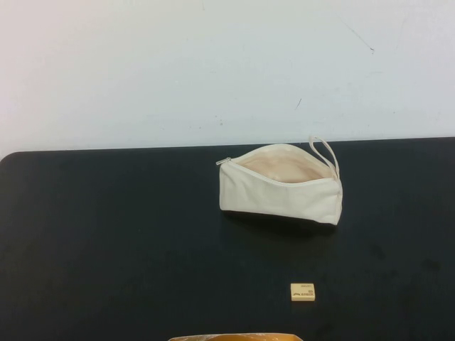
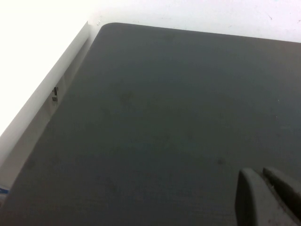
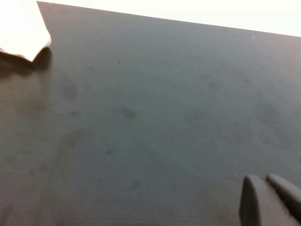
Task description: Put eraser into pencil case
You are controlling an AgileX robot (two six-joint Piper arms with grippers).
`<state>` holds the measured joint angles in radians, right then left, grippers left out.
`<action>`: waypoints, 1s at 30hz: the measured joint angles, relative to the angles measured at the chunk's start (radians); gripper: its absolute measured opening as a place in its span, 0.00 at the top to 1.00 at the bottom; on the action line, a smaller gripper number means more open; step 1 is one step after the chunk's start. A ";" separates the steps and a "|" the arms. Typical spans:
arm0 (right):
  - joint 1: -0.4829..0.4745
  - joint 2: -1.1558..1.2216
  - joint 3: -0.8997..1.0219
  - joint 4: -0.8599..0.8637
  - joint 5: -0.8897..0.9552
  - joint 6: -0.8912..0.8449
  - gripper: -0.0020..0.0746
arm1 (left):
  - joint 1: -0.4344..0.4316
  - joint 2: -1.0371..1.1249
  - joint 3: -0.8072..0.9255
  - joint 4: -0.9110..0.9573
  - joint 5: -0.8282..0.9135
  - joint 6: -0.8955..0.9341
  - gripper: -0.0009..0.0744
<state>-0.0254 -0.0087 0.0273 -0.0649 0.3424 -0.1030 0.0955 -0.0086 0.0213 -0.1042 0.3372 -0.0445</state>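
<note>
The pencil case (image 1: pixel 281 187) is a cream-white zip pouch lying open on the black table (image 1: pixel 106 234), right of centre toward the back, its peach lining showing and a thin loop strap (image 1: pixel 324 149) at its right end. A corner of it shows in the right wrist view (image 3: pixel 21 30). The eraser (image 1: pixel 303 292) is a small cream block with dark print, lying near the front edge, in front of the case. Neither arm shows in the high view. My left gripper (image 2: pixel 263 181) is shut and empty over bare table. My right gripper (image 3: pixel 263 183) is shut and empty over bare table, apart from the case.
A tan-orange object (image 1: pixel 234 337) pokes in at the front edge of the high view. A white wall (image 1: pixel 213 64) rises behind the table. The table's left edge and rounded corner (image 2: pixel 101 28) show in the left wrist view.
</note>
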 joint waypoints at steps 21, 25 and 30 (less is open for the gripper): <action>0.000 0.000 0.000 0.680 -0.076 0.038 0.98 | 0.000 0.000 0.000 0.000 0.000 0.000 0.99; 0.000 0.000 0.000 0.895 -0.097 0.047 0.98 | 0.000 0.000 0.000 0.000 0.000 0.000 0.99; 0.000 0.000 0.000 0.919 -0.112 0.026 0.98 | 0.000 0.000 0.000 0.000 0.000 0.000 0.99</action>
<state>-0.0254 -0.0087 0.0273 0.8545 0.2306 -0.0765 0.0955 -0.0086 0.0213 -0.1042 0.3372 -0.0445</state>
